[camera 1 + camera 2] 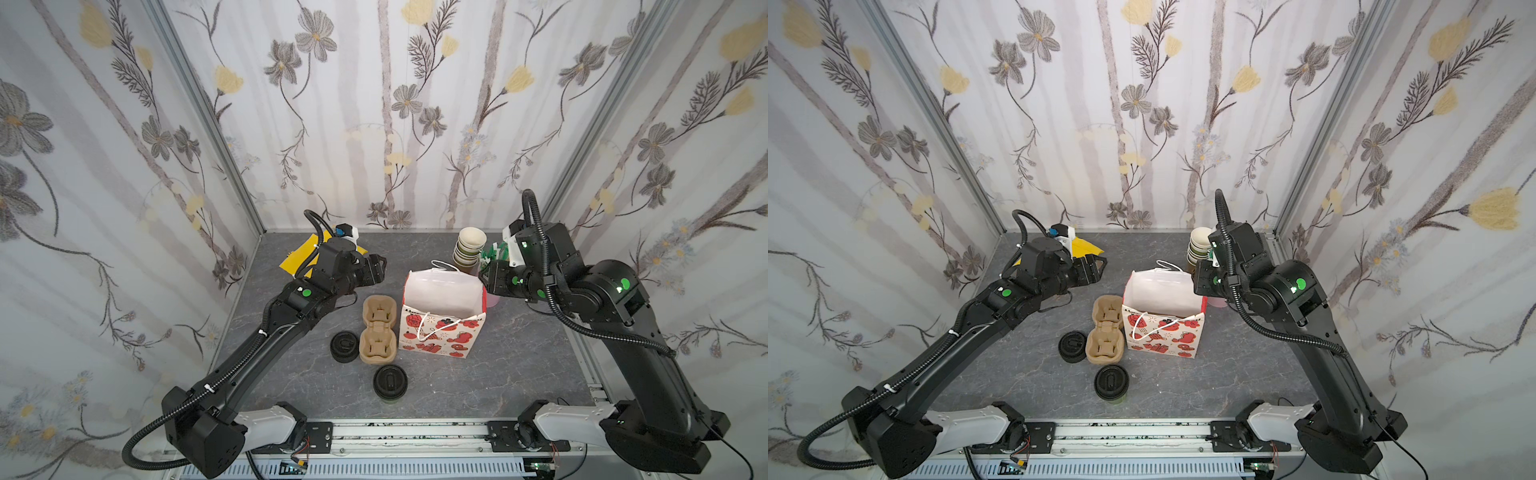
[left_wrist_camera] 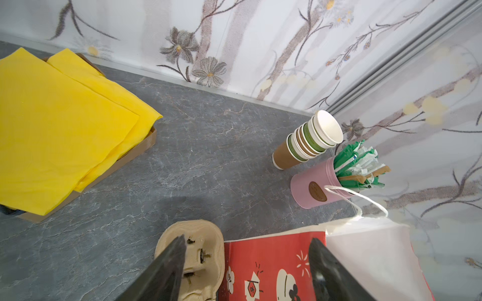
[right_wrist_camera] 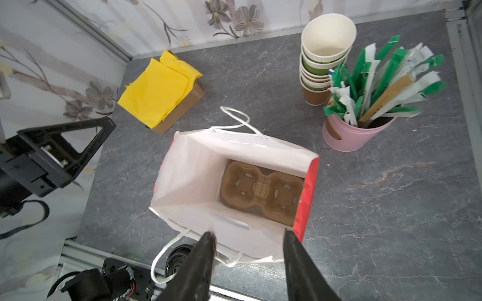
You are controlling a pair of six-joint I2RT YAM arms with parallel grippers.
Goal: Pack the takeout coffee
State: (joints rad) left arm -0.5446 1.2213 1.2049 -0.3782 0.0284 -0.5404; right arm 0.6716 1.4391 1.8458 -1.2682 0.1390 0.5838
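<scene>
The takeout coffee, a dark green cup under a black sip lid, stands upright near the table's front, in front of the bag's left corner. Its lid peeks out past the bag's front wall in the right wrist view. My left gripper hangs open and empty behind the carriers, left of the bag. My right gripper is open and empty above the bag's far right rim. Both are well away from the coffee.
A red and white gift bag stands open with a pulp cup carrier on its floor. Stacked carriers and a lid pile lie to its left. Yellow napkins, stacked cups and a pink pot line the back.
</scene>
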